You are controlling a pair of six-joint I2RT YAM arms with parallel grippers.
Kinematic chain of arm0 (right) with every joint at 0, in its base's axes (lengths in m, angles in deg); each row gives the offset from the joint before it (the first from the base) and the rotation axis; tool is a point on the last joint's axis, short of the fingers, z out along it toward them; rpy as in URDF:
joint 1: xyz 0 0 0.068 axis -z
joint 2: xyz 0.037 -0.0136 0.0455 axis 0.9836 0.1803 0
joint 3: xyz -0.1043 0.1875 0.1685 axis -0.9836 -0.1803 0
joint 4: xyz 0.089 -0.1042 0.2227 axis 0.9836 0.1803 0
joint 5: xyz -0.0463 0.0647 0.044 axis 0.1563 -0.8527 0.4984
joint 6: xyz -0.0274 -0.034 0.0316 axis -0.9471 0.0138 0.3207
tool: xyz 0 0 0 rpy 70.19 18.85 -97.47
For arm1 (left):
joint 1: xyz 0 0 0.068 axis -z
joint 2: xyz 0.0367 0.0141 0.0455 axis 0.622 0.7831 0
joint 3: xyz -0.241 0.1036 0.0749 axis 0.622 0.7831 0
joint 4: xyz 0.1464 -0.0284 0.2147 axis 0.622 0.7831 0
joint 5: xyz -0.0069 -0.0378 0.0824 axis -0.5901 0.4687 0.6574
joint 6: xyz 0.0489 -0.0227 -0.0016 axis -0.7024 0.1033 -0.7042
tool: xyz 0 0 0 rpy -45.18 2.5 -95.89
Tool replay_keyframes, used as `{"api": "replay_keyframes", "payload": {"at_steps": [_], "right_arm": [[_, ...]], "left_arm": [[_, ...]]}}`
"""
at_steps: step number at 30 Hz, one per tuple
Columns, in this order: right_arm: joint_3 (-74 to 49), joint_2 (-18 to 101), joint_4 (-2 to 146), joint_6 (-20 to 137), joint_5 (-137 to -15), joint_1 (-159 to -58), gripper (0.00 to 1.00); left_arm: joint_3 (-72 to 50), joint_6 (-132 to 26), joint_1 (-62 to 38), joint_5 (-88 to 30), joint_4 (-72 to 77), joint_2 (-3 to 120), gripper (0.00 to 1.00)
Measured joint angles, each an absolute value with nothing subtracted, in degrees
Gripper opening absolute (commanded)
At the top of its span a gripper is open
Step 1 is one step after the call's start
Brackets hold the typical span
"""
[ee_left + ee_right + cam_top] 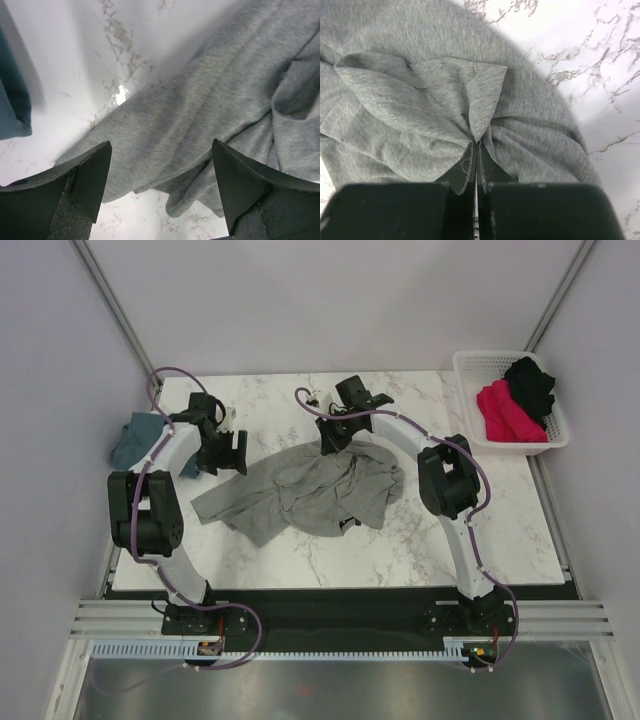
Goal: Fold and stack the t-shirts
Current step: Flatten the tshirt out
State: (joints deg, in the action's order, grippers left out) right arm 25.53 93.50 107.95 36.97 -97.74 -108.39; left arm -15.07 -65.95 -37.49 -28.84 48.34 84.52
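A heather grey t-shirt (300, 492) lies crumpled in the middle of the marble table. My right gripper (476, 144) is shut on a pinched fold of the grey t-shirt (420, 100) near its far edge (335, 445). My left gripper (222, 452) hangs open just above the shirt's left end, and in the left wrist view the grey cloth (200, 115) lies under its spread fingers (92, 175), apart from them. A teal-blue t-shirt (135, 438) lies at the table's left edge, and its corner (12, 100) shows at the left of that view. Magenta-pink (508, 412) and black (530, 385) t-shirts sit in the basket.
A white plastic basket (470, 365) stands on the table's far right corner. White walls with metal posts close in the back and sides. Bare marble (480, 530) lies to the right of the shirt and along the near edge.
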Motion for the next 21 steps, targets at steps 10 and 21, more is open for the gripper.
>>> {"api": "replay_keyframes", "payload": {"at_steps": [10,21], "right_arm": [[36.41,92.56,109.33,36.91,-90.99,-106.62,0.0],[48.06,77.85,106.07,32.8,-82.55,-101.7,0.0]], "left_arm": [[-17.52,-65.98,-37.49,-26.28,49.74,85.15,0.89],[-22.99,-66.06,-37.49,-25.39,50.06,87.21,0.89]]}}
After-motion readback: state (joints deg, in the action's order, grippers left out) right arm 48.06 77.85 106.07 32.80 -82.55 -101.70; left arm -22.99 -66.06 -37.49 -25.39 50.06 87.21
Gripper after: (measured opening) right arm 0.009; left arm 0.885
